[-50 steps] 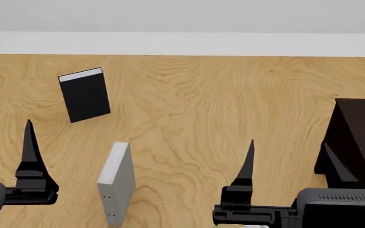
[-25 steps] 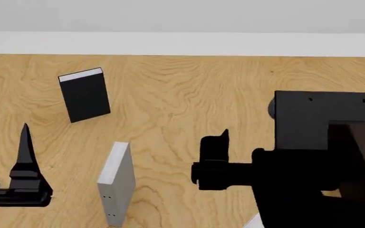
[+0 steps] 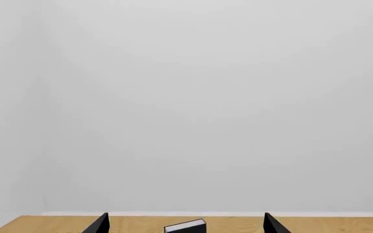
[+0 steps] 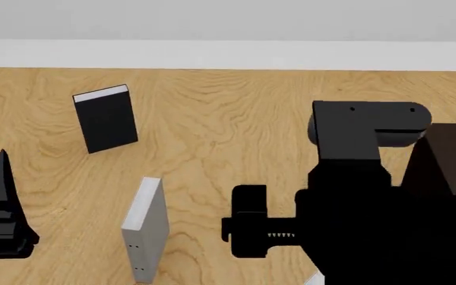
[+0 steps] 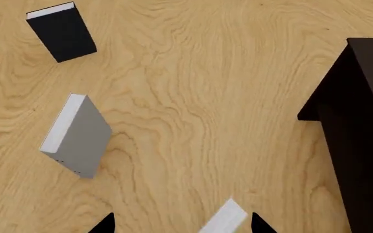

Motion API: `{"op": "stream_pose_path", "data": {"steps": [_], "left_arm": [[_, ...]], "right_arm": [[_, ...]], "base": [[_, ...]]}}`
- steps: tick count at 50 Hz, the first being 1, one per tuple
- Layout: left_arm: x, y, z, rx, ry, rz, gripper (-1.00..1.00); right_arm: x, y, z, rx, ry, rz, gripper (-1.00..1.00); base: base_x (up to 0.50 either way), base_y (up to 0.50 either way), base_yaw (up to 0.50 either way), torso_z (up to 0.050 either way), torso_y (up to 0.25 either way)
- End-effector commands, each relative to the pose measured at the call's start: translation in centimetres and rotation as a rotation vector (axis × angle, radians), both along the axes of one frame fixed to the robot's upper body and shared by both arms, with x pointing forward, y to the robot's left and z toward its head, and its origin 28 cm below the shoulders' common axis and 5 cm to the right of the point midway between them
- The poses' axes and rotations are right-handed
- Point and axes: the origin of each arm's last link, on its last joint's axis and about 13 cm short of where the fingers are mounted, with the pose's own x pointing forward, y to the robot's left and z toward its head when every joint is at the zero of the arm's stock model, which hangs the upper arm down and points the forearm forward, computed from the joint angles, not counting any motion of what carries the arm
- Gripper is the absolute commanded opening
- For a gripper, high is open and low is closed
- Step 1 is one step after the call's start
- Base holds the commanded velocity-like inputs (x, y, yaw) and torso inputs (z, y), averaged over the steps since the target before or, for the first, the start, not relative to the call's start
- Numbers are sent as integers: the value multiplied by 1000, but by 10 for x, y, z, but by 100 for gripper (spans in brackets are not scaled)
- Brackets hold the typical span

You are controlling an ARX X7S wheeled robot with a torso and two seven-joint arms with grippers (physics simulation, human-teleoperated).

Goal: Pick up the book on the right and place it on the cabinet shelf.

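the book [image 5: 224, 219] stood on the wooden counter [image 5: 193, 111], below and ahead of the released right end effector [image 5: 177, 224], not gripped. left end effector [image 3: 184, 224] also released, empty, aimed at the black book [image 4: 105, 119]. dark cabinet [image 5: 361, 131] stood near the book.

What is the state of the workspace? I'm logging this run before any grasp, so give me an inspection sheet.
Surface: wood-grain top.
Job's things: right book, only a pale edge showing, in line with the right hand's gap; dark cabinet at the right, shelf hidden.
Clutter: grey book standing on end; black book farther off, to the left.
Hands: left hand open, holding nothing; right hand open, holding nothing.
Cables: nothing seen.
Surroundings: plain pale wall.
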Motion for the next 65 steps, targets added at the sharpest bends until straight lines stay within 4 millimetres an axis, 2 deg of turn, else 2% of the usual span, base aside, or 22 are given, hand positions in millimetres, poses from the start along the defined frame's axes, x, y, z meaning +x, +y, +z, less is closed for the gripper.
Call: {"op": "stream_pose_path", "data": {"steps": [1, 15, 35, 51, 65], "left_arm": [[-3, 3, 3, -7, -2, -7, 100], [-2, 3, 1, 0, 2, -20, 100], [-2, 1, 0, 15, 4, -30, 100], [0, -1, -4, 32, 13, -37, 100], [0, -1, -3, 33, 13, -40, 100]], "right_arm": [[3, -4, -6, -12, 129, -62, 100], [5, -7, -23, -30, 164, -94, 100], [34, -7, -41, 46, 149, -96, 100], [38, -16, -73, 37, 206, -128, 100], [43, -16, -87, 53, 215, -132, 100]], "base": [[0, 0, 0, 0, 0], [0, 0, 0, 0, 0], [0, 0, 0, 0, 0], [0, 0, 0, 0, 0], [0, 0, 0, 0, 0]]}}
